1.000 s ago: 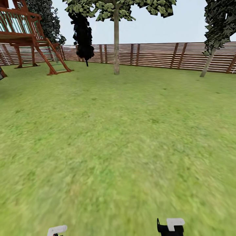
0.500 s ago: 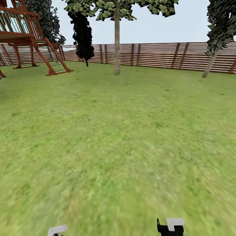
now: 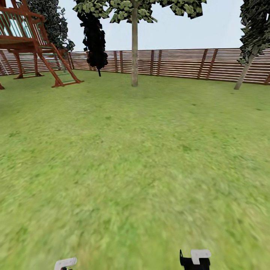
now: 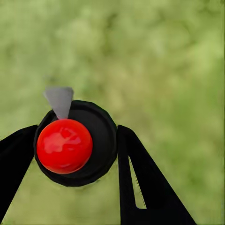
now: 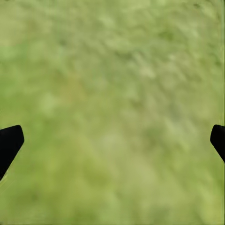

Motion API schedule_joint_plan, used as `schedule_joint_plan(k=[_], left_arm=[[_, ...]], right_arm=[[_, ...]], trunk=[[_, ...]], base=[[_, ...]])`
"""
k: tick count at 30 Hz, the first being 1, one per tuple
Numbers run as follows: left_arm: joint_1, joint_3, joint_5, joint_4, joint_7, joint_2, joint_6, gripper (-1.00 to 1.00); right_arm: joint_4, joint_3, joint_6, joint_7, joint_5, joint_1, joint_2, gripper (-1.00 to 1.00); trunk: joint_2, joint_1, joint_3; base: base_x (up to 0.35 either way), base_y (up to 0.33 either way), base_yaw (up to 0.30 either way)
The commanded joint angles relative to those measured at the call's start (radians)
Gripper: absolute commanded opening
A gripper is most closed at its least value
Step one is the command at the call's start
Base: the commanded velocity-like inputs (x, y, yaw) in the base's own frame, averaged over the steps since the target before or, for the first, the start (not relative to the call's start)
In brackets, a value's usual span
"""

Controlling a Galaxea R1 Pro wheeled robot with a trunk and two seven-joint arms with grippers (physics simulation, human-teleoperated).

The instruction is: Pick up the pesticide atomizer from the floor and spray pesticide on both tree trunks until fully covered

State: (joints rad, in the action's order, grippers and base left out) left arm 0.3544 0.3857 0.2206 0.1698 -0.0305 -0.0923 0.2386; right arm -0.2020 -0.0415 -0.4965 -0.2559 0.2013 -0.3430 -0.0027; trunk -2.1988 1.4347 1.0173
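atomizer (image 4: pixel 75 143): matt black body, glossy red top
fence (image 3: pixel 180 63): brown wooden slats
tree trunk (image 3: pixel 134 56): smooth, mottled grey-brown
lawn (image 3: pixel 135 157): rough grass

Lawn (image 3: pixel 135 157) spreading ahead of you, tree trunk (image 3: pixel 134 52) straight ahead before the fence (image 3: pixel 180 62), play structure (image 3: pixel 33 41) far left, leaning tree (image 3: pixel 245 67) far right, atomizer (image 4: pixel 75 143) between your left gripper's (image 4: pixel 77 154) fingers.

Your left gripper (image 4: pixel 75 164) shows flat, matte black fingers (image 4: pixel 140 187) tapering to points, one pierced by a narrow slot; your right gripper (image 5: pixel 112 145) shows two black fingertips (image 5: pixel 9 143); in your head view, white angular brackets cap black bodies.
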Motion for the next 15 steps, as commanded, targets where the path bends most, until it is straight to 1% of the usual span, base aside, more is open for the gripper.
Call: schedule_joint_plan(k=[1,15], left_arm=[[0.001,0.009,0.008,-0.001,-0.003,0.000,0.004,-1.00],[0.001,0.009,0.011,-0.001,-0.004,0.000,0.004,-1.00]], right_arm=[[0.001,-0.004,-0.002,-0.005,0.010,-0.001,0.000,1.00],[0.001,-0.004,-0.002,-0.005,0.010,-0.001,0.000,1.00]], trunk=[[0.000,0.000,0.001],[0.000,0.000,0.001]], base=[[0.338,0.090,0.000],[0.338,0.090,0.000]])
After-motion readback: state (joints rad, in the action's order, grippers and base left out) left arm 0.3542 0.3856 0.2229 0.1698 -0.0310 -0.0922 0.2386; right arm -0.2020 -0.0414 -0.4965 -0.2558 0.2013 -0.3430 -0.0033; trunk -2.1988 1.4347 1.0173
